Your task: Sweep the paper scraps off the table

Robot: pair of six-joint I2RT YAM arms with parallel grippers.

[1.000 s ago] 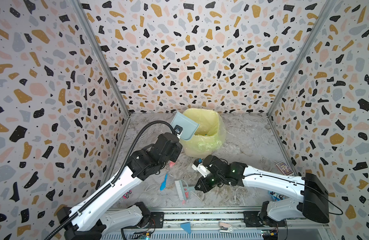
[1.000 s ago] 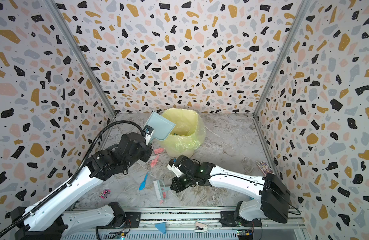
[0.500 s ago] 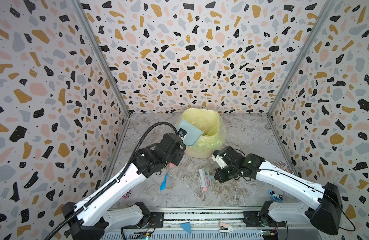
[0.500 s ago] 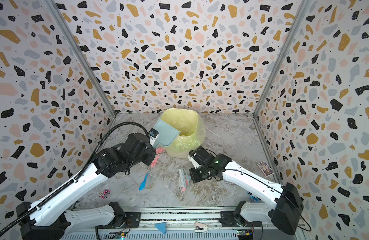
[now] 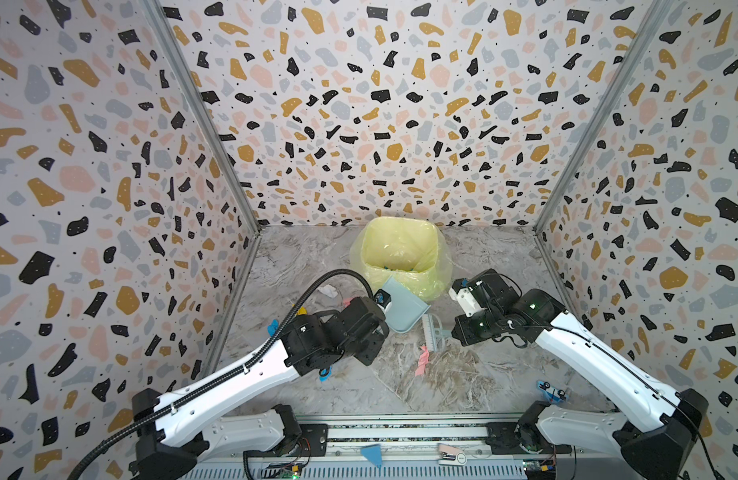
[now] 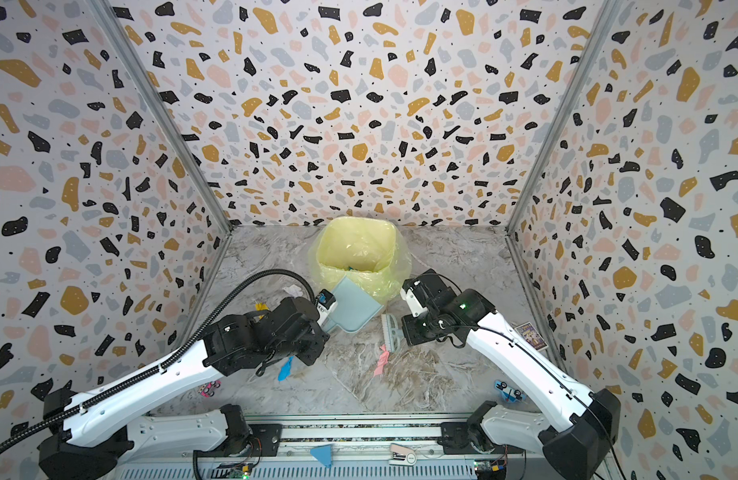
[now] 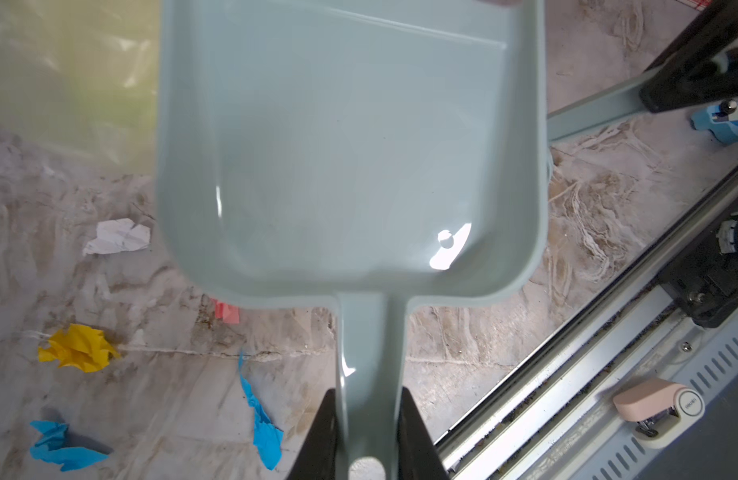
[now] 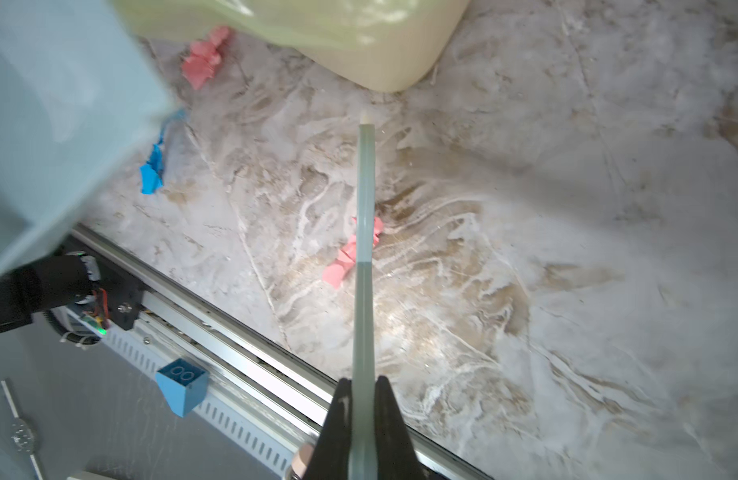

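My left gripper [image 7: 367, 432] is shut on the handle of a pale green dustpan [image 5: 402, 309], whose pan lies just in front of the bin. My right gripper [image 8: 363, 415] is shut on the handle of a matching brush [image 5: 431, 336], whose head is right of the pan. Paper scraps lie on the marble table [image 5: 463, 374]. A pink one [image 5: 422, 359] is by the brush head. White [image 7: 118, 237], yellow [image 7: 78, 347] and blue [image 7: 261, 419] ones lie to the left of the pan. The pan [image 7: 350, 145] is empty.
A bin lined with a yellow bag [image 5: 400, 249] stands at the back middle. A small blue toy [image 5: 550, 390] and a printed card box [image 6: 531, 334] lie at the right edge. A pink toy [image 6: 209, 388] lies front left. The rail [image 5: 400, 432] runs along the front.
My left arm has brought the dustpan down from the bin's rim to in front of the bin. My right arm has carried the brush rightward and away from the front rail.
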